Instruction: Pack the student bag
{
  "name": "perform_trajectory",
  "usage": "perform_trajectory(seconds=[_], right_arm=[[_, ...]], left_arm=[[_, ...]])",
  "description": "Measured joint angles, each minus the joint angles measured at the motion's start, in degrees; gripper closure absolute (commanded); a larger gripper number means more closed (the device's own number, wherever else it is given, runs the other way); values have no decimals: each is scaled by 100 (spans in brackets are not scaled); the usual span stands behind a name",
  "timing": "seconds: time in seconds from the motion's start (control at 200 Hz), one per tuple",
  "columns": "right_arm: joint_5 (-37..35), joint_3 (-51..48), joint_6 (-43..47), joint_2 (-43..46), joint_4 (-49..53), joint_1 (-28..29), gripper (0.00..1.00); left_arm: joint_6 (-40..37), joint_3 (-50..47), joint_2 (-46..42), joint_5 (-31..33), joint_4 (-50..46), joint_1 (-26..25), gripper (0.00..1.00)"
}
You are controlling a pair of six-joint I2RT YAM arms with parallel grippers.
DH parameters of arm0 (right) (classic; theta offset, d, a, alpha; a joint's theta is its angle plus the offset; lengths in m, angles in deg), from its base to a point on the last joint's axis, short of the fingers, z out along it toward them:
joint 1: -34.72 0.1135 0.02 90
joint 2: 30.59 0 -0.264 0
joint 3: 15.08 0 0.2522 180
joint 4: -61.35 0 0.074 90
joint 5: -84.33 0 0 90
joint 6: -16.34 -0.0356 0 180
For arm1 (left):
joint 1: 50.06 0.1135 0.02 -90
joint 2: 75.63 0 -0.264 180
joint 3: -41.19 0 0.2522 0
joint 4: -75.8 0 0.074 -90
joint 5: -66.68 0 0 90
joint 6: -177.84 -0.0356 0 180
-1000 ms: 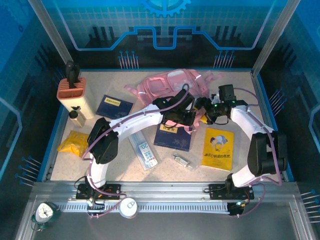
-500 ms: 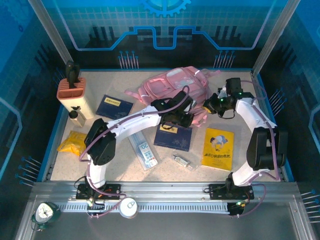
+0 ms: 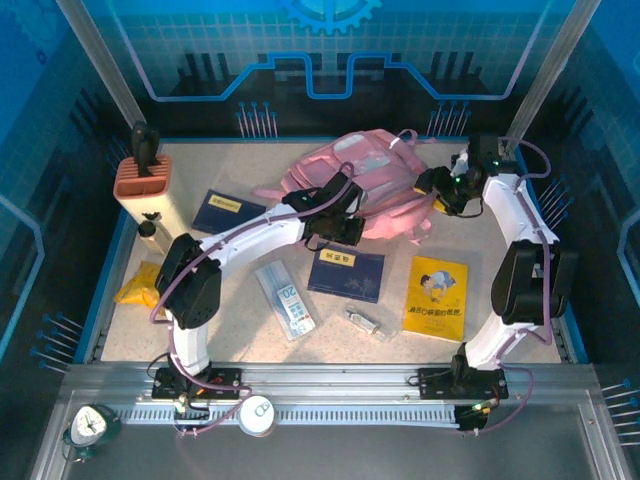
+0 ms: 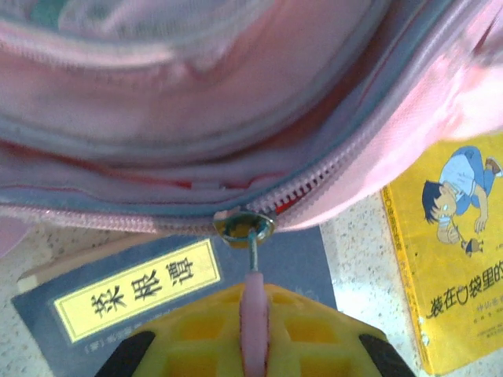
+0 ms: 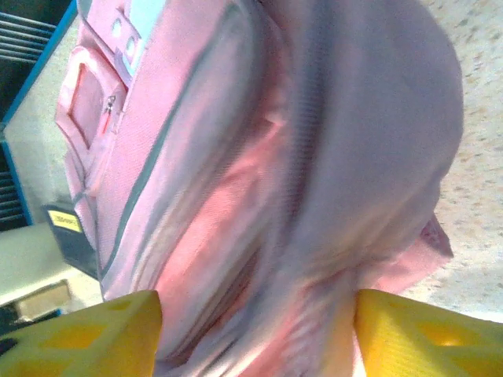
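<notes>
Two arms worked at the student bag (image 3: pixel 372 182), which lay at the far middle of the speckled table (image 3: pixel 240 330), its near edge over a dark blue book (image 3: pixel 346 272). The step in hand, we judged, was opening the main zip before anything went in. The left gripper (image 3: pixel 335 218) was pressed together on the slim pink zip pull (image 4: pixel 253 294), whose metal slider (image 4: pixel 244 228) sat on a curved, toothed track. The right gripper (image 5: pixel 255 322) stood spread wide, soft pink cloth bulging between its yellow fingers (image 5: pixel 86 330); we could not tell whether they pressed it. The next move, we thought, called for a steady pull along the curve, with the limp fabric held taut.
</notes>
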Motion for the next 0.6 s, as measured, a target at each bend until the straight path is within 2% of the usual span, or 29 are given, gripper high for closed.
perform_trajectory(seconds=[0.135,0.315,0.47,0.595], right_arm=[[-227,-199,28,621,245,155,16],[-184,-1001,-249,1606,345,861,16],[-144,-1788,-1067,1716,-42,1211,14],[-120,-1987,-1773,1510,-420,1331,15]], left_arm=[[85,214,240,0,-22,-68,100],[98,275,297,-4,31,-254,100],[101,275,297,-52,109,-348,100],[101,260,297,-114,221,-407,100]])
